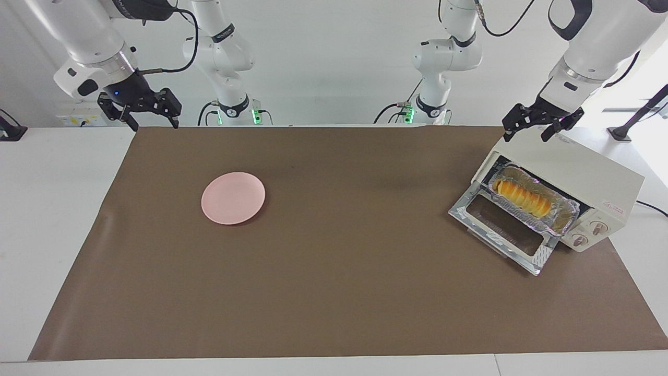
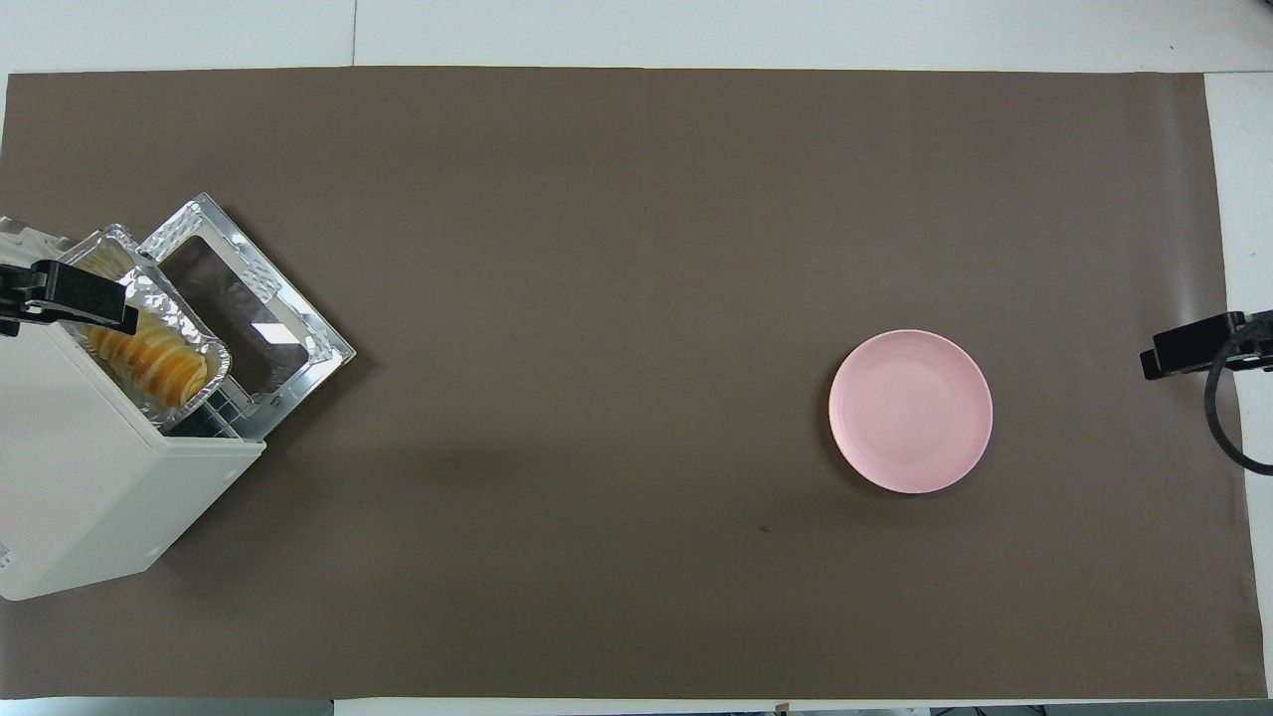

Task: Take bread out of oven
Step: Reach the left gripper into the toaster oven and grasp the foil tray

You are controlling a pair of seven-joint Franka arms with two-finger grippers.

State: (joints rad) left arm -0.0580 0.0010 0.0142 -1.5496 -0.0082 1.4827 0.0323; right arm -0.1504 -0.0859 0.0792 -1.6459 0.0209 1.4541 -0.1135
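On the oven (image 1: 584,180) rack: bread (image 1: 523,197) in its foil tray (image 1: 566,210), door down.
Left gripper (image 1: 543,124) hangs apart at the oven's twelve o'clock; right gripper (image 1: 141,107) waits, apart.

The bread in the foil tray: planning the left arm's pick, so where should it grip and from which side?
Grip the bread across its narrow width at mid-length, coming from above and in front of the oven, whose door is down. The foil tray sticks out, leaving the loaf's top exposed. The left gripper is over the oven.

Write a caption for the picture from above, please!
Bread in a foil tray sits in the open oven; a pink plate waits.
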